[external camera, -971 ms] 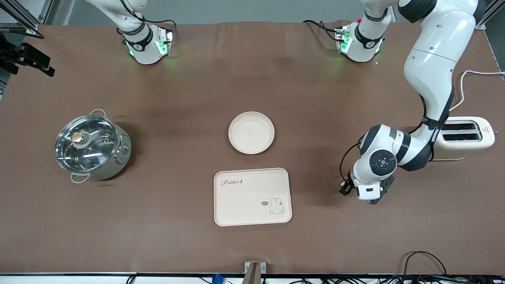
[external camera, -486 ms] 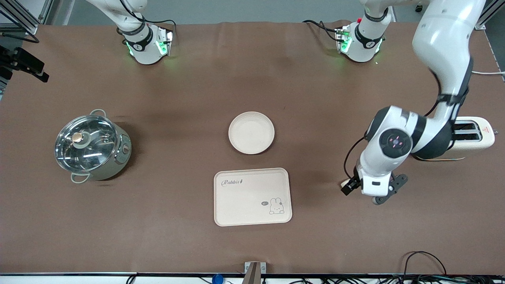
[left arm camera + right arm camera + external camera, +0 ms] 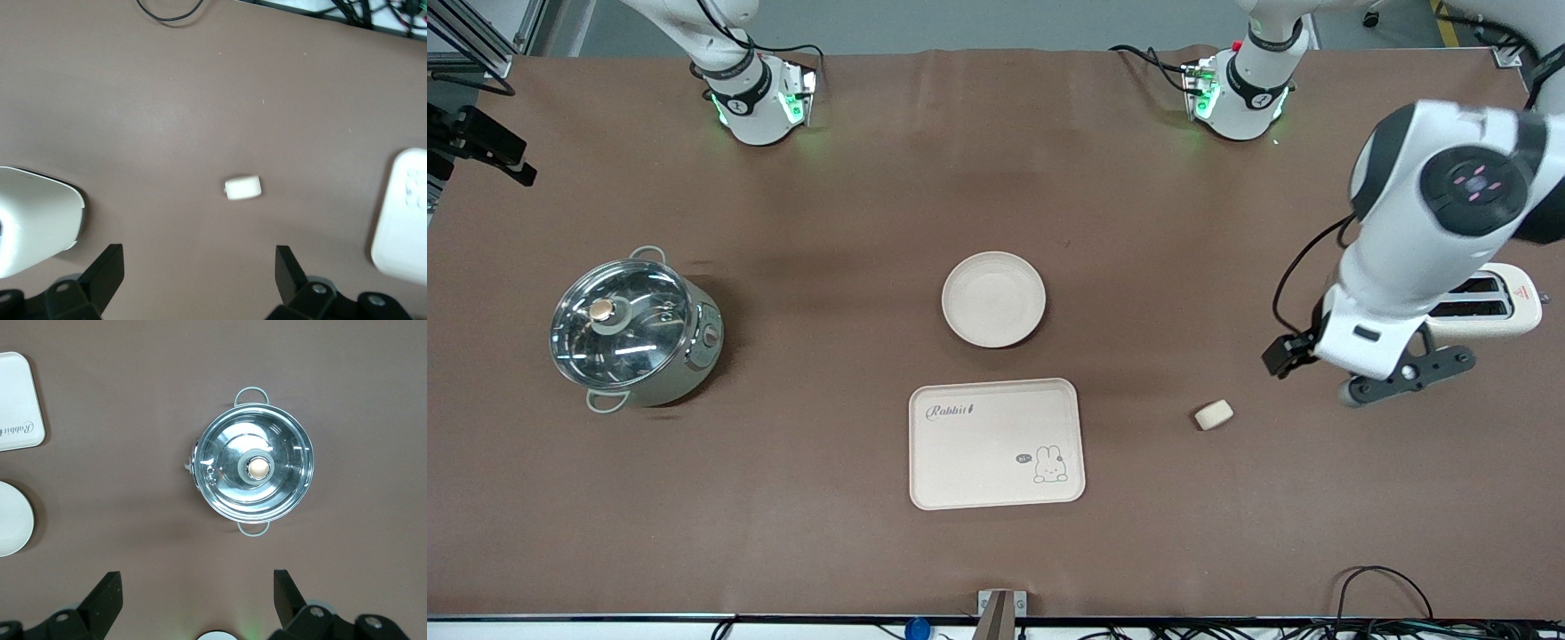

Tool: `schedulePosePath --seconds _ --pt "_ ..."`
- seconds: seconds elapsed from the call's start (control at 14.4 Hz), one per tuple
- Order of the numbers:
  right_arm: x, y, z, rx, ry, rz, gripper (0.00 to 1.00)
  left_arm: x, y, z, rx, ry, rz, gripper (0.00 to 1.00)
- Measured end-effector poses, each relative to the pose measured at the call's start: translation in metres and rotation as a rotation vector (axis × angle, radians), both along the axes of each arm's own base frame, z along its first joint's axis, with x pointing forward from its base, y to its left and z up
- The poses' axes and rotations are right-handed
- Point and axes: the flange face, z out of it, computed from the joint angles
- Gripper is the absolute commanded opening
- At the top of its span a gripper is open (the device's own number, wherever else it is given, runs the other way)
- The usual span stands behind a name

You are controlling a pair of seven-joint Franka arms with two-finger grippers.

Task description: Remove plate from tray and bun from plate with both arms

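Observation:
The round cream plate (image 3: 993, 300) lies at mid-table, just farther from the front camera than the rabbit tray (image 3: 996, 443). The small pale bun (image 3: 1214, 414) lies on the brown table beside the tray, toward the left arm's end. It also shows in the left wrist view (image 3: 243, 187). My left gripper (image 3: 1405, 375) hangs open and empty in the air over the table between the bun and the toaster; its two fingers stand wide apart in the left wrist view (image 3: 200, 267). My right gripper (image 3: 197, 593) is open and empty, high over the table near the pot, and shows at the far left edge of the front view.
A steel pot with a glass lid (image 3: 631, 329) stands toward the right arm's end and shows in the right wrist view (image 3: 253, 470). A cream toaster (image 3: 1494, 302) stands toward the left arm's end, partly covered by the left arm. Cables lie along the near table edge.
My left arm has lifted and swung toward the toaster, uncovering the bun, which stays on the table. The plate, tray and pot have not moved.

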Motion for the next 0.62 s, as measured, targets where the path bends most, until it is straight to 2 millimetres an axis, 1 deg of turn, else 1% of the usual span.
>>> schedulePosePath --seconds 0.14,0.35,0.49,0.62 --pt "0.0 0.0 0.0 0.0 0.0 0.0 1.0 -0.013 0.018 0.033 -0.051 0.013 -0.07 1.0" --pt "0.0 0.0 0.0 0.0 0.0 0.0 1.0 -0.042 0.058 0.082 -0.065 0.03 -0.183 1.0" --pt "0.0 0.0 0.0 0.0 0.0 0.0 1.0 -0.068 0.08 0.105 -0.083 0.059 -0.234 1.0" --pt "0.0 0.0 0.0 0.0 -0.001 0.0 1.0 -0.095 0.096 0.122 -0.109 0.091 -0.257 1.0"
